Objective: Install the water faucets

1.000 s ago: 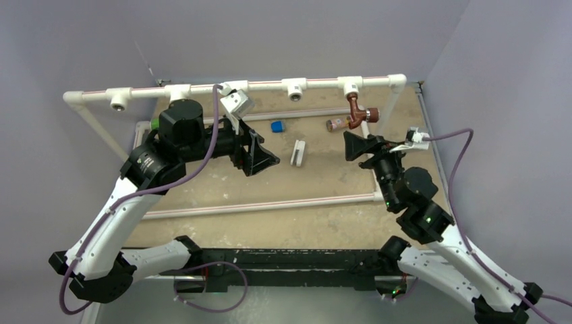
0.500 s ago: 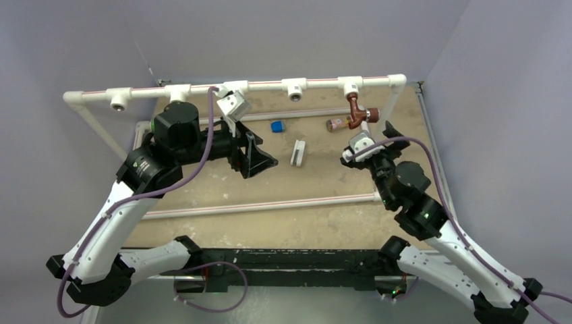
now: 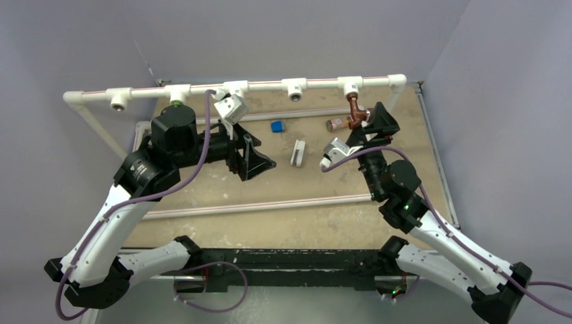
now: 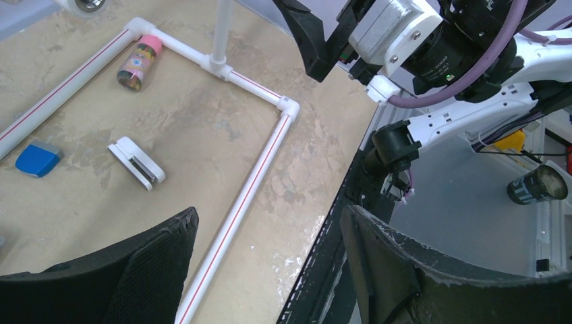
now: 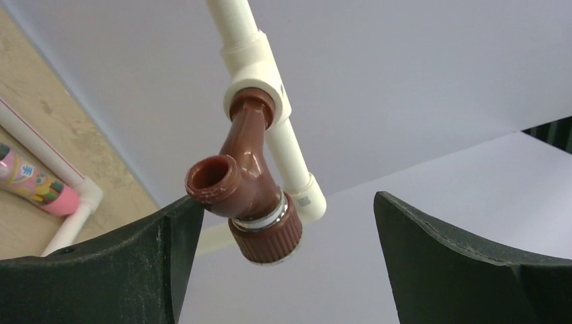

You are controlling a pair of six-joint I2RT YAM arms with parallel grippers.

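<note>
Dark reddish-brown bent plastic faucet (image 5: 246, 196) hangs from the white pipe tee fitting (image 5: 256, 64) at the table's one o'clock, right gripper (image 5: 287, 202) jaws apart astride it unclamped, left gripper (image 4: 270, 216) jaws apart and empty; a finger grazing the spout could twist it loose.

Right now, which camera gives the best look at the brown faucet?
The right wrist view: the brown faucet fills the centre, seated in its white tee fitting. The top view shows it small beside the right gripper. The left wrist view misses it.
</note>
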